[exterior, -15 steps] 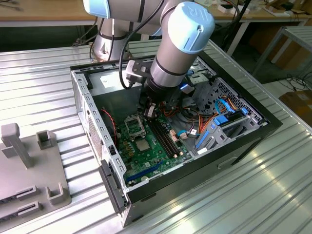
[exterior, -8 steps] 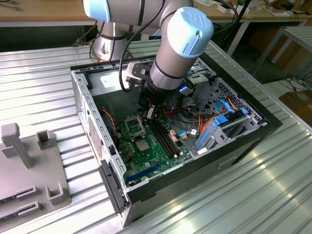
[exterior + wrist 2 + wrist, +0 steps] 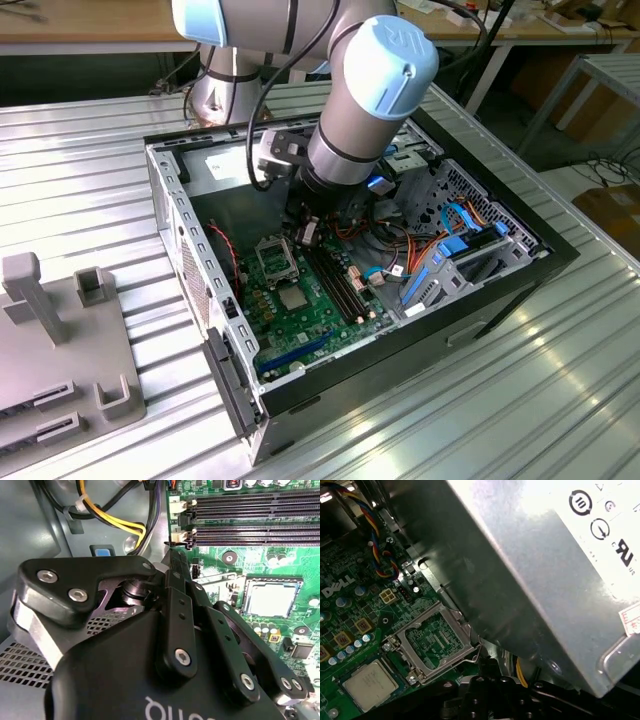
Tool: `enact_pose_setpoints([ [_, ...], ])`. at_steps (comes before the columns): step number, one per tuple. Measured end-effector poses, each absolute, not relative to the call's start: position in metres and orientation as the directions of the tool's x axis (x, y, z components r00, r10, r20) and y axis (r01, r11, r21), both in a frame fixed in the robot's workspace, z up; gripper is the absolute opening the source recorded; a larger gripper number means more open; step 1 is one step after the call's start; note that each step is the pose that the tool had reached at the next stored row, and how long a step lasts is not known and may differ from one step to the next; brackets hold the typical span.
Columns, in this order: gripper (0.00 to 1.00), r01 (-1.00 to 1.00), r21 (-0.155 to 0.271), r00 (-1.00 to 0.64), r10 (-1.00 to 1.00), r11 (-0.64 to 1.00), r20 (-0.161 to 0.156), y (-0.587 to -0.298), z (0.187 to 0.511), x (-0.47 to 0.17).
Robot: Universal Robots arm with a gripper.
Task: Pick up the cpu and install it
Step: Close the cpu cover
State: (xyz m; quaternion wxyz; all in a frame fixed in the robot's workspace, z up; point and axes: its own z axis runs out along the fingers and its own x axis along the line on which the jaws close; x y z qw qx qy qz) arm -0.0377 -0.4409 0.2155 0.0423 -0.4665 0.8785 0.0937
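While the arm [image 3: 360, 110] reaches into the open case [image 3: 185, 235] on the desk [image 3: 80, 170], the claw [image 3: 176, 562] hovers low over the board [image 3: 295, 565], apart from the cpu [image 3: 271, 599]. The chip lies flat in its socket just beyond the claw's tip, with the hollow frame [image 3: 437, 642] swung open between them. The claw is pressed together; the cpu is not in it. On this evidence, either the pick is not yet begun or the seating is already done. Any next move calls for a square, gentle approach, since the frame and memory slots [image 3: 255, 535] crowd the socket.
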Motion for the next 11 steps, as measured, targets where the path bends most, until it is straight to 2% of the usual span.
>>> enact_pose_setpoints([
  [11, 0.11, -0.840, 0.125, -0.543, -0.824, 0.528, -0.162, -0.4409, 0.2141, -0.0363],
])
